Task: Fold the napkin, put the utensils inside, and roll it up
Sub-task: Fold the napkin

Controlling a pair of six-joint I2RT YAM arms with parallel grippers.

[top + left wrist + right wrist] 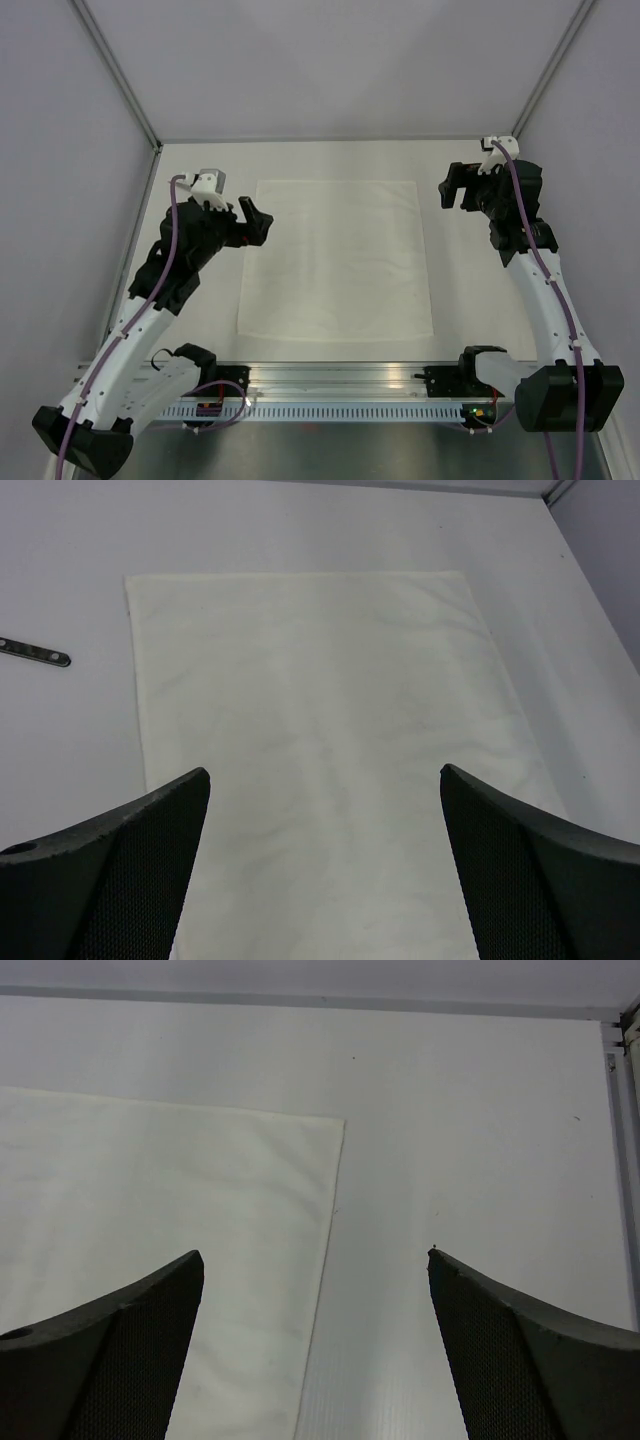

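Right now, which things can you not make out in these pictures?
Dark strip, left wrist view: cut off by the left edge; it is a utensil's handle, the rest out of view.
Napkin, both wrist views: near part hidden behind the open jaws.
Utensils: no other recognisable in any view.

the left arm [130, 335] and right arm [547, 292] are white with black joints. a purple cable [175, 215] runs along each. the fingers [120, 880] are black, wedge-shaped, mesh-textured.

White napkin [335, 260], seemingly plain
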